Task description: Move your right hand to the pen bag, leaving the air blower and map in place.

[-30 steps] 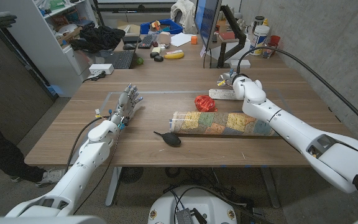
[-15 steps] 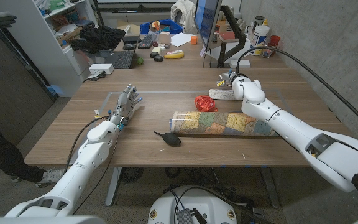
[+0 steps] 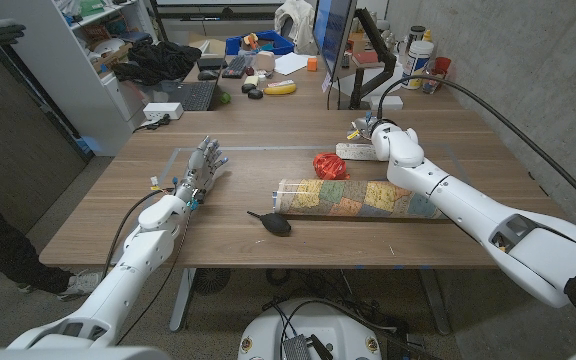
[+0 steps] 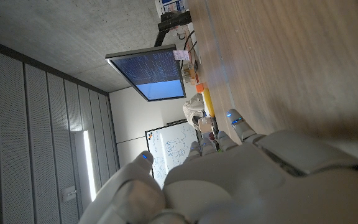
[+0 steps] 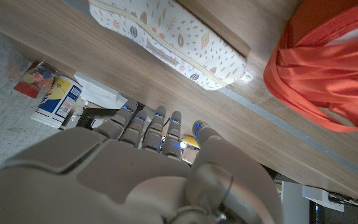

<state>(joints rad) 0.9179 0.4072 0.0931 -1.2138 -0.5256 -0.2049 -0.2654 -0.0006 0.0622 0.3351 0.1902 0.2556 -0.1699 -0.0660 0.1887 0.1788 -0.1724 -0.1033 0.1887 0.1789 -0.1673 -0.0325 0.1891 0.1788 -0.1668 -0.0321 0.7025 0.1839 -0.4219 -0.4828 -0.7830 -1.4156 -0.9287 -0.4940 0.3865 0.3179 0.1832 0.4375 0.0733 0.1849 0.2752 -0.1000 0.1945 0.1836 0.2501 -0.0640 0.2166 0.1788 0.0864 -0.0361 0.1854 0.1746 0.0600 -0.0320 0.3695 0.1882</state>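
The pen bag (image 3: 354, 152) is a white pouch with a leaf pattern, lying past the map on the right; the right wrist view shows the pen bag (image 5: 173, 37) close ahead of the fingertips. My right hand (image 3: 372, 131) hovers at the bag's far right end, fingers straight and holding nothing. The rolled map (image 3: 358, 197) lies across the table's middle. The black air blower (image 3: 271, 221) sits in front of its left end. My left hand (image 3: 205, 165) hovers over the table at the left with fingers spread, nothing in it.
A red ribbon bundle (image 3: 330, 165) lies just left of the pen bag, also large in the right wrist view as the red bundle (image 5: 328, 68). A monitor (image 3: 330, 40), keyboard (image 3: 190, 95) and clutter stand at the far side. The red bundle lies between my hands.
My right hand and wrist have barely moved. The left arm, map and air blower have not moved.
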